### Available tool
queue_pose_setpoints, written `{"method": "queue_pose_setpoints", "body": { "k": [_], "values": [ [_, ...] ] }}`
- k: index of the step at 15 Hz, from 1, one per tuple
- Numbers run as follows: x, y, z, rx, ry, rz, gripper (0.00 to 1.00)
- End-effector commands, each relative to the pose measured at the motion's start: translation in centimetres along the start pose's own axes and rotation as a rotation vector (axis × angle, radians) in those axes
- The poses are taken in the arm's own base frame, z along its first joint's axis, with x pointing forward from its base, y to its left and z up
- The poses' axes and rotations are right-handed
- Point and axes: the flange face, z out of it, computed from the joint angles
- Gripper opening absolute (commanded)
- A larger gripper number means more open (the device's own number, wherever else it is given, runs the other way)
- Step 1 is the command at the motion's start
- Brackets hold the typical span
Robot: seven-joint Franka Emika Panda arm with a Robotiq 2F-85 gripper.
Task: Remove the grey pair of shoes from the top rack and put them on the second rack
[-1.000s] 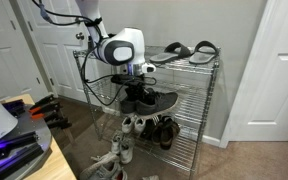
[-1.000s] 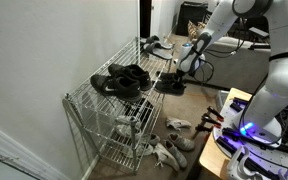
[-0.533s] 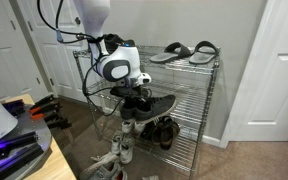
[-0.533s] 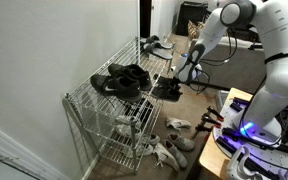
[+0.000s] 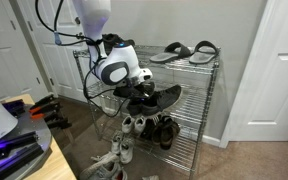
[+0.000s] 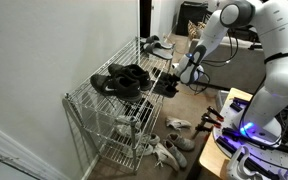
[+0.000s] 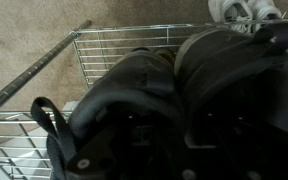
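The grey pair of shoes [image 5: 185, 52] lies on the top rack of the wire shelf [image 5: 212, 95], at its right end. In an exterior view it shows as a dark pair [image 6: 124, 80] on the top wire deck. My gripper [image 5: 136, 86] is not at that pair. It is at second-rack height at the middle of the shelf's front edge, shut on a black pair of shoes [image 5: 154, 97] that hangs tilted just above the wires. The black shoes [image 7: 184, 100] fill the wrist view and hide my fingers. In an exterior view the gripper [image 6: 182, 78] holds them [image 6: 168, 87] at the shelf's front edge.
More shoes sit on the lower rack [image 5: 142, 124], with a brown pair [image 5: 165, 131] beside them. White sneakers [image 5: 111, 160] lie on the floor in front. A desk with equipment [image 5: 19, 140] stands at the left. White doors flank the shelf.
The arm has shifted slightly. The black shoes have come down and tilted toe-up off the second rack with the gripper. The grey pair has not moved.
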Motion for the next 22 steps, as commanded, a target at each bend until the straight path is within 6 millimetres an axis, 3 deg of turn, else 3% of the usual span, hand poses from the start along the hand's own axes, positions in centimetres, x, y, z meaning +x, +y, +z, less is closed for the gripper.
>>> {"method": "queue_pose_setpoints", "body": {
  "k": [1, 5, 7, 13, 14, 22],
  "values": [
    [0.5, -0.4, -1.8, -0.001, 0.116, 0.008, 0.07],
    [1.0, -0.7, -1.4, 0.000, 0.182, 0.010, 0.06],
    [2.8, -0.2, -1.4, 0.007, 0.173, 0.013, 0.06],
    [5.6, -1.5, -0.3, 0.004, 0.215, 0.038, 0.07],
    [5.8, -1.6, 0.0, 0.004, 0.210, 0.042, 0.35],
    [5.9, 0.1, 0.0, -0.022, 0.208, 0.086, 0.85]
  ]
}}
